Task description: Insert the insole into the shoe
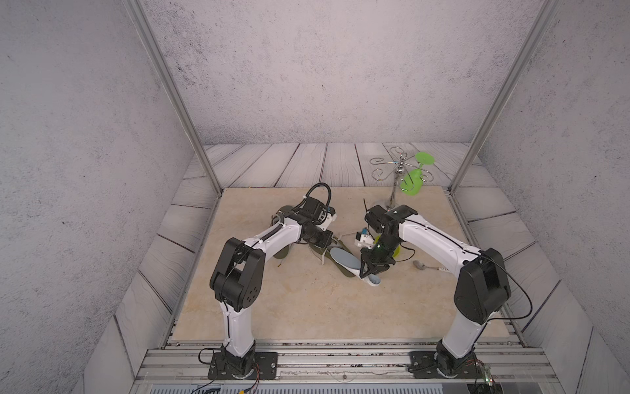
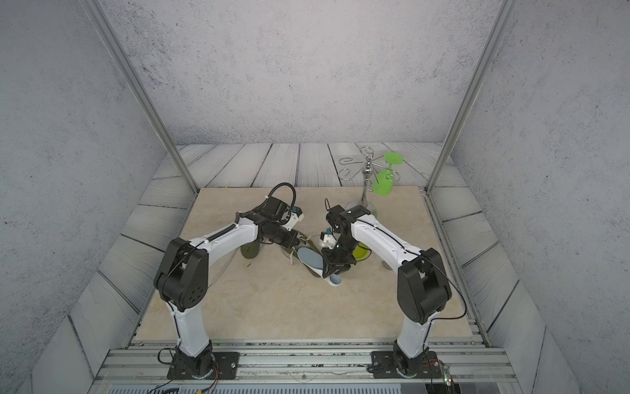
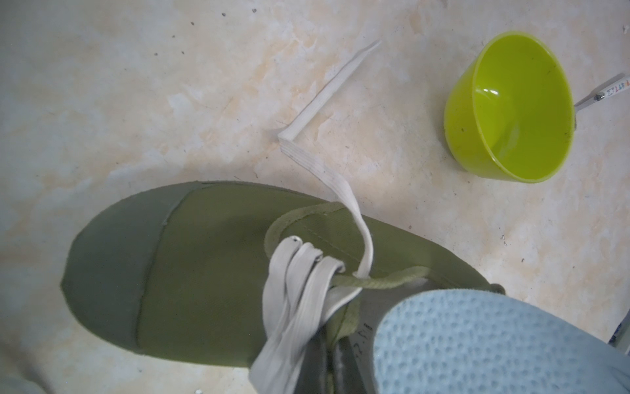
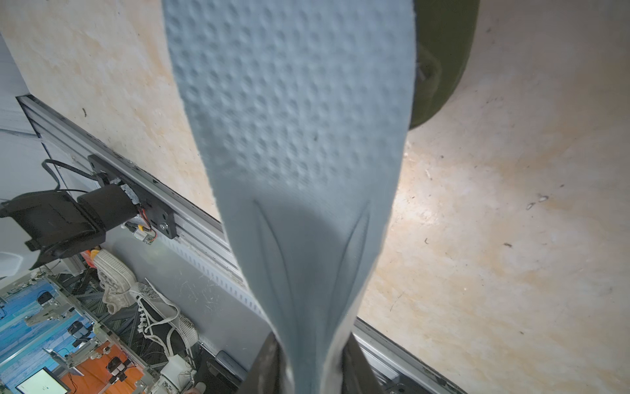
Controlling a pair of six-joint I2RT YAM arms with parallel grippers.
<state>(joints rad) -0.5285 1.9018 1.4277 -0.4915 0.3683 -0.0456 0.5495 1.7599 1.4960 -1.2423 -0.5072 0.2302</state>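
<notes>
The insole (image 4: pixel 293 136) was pale blue foam, dimpled over its broad front and smooth with two curved creases toward the heel. The right gripper (image 4: pixel 310 370) was clenched on the insole's narrow waist, one dark finger (image 4: pixel 269 361) on each side. The insole's rounded front lay over the opening of the shoe (image 3: pixel 204 273), just behind the laces (image 3: pixel 296 290).

The shoe was olive canvas with a darker, smoother toe cap, and its flat off-white laces had one loose end kinked across the table (image 1: pixel 306 307) (a mottled beige, stone-like top).

Only the left wrist view showed the toe. In both top views the arms hid most of the shoe, leaving an olive strip beside the insole (image 1: pixel 344 261). The left gripper (image 1: pixel 324 244) was closed low at the shoe's laced part, but whether it pinched anything I could not tell.

A glossy lime bowl (image 3: pixel 511 112) stood near the shoe, half hidden by the right arm in a top view. A metal spoon (image 1: pixel 421 265) lay beyond it, and farther back stood a wire rack (image 1: pixel 397 167) holding a green goblet (image 1: pixel 414 177).
</notes>
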